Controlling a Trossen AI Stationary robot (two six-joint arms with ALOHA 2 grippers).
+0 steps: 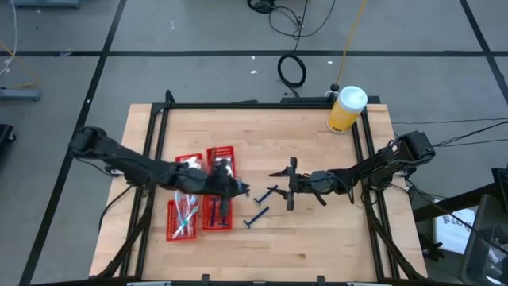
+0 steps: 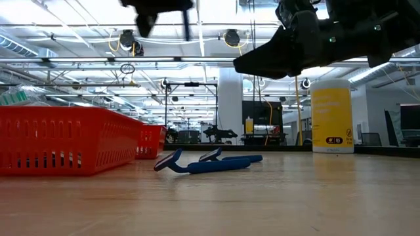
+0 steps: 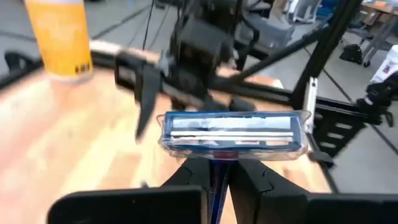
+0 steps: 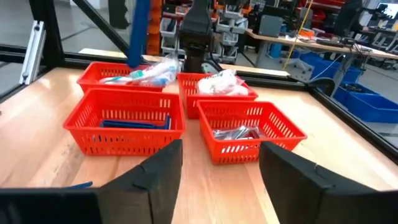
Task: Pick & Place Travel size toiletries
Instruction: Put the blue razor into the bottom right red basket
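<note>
The left claw (image 3: 214, 177) is clenched on a blue razor (image 3: 233, 134), gripping the handle just below the head; the blade cartridge stands crosswise above the fingers. In the high view this claw (image 1: 238, 188) hangs at the baskets' (image 1: 204, 193) right edge, near the worktop's (image 1: 317, 246) middle.

The right claw (image 4: 217, 165) is released, its fingers spread with nothing between them. It hovers above the worktop just right of centre (image 1: 290, 183), facing the baskets.

Two more razors (image 2: 203, 162) lie loose on the worktop between the claws, one just beside the other.

Handling, as a judgement: a razor is light, stiff plastic and smooth enough to twist in the grip. The slim handle is the place to take it, across its width; the head is best left alone.

Both arms reach inward from their own sides, stretched out well above the worktop.
</note>
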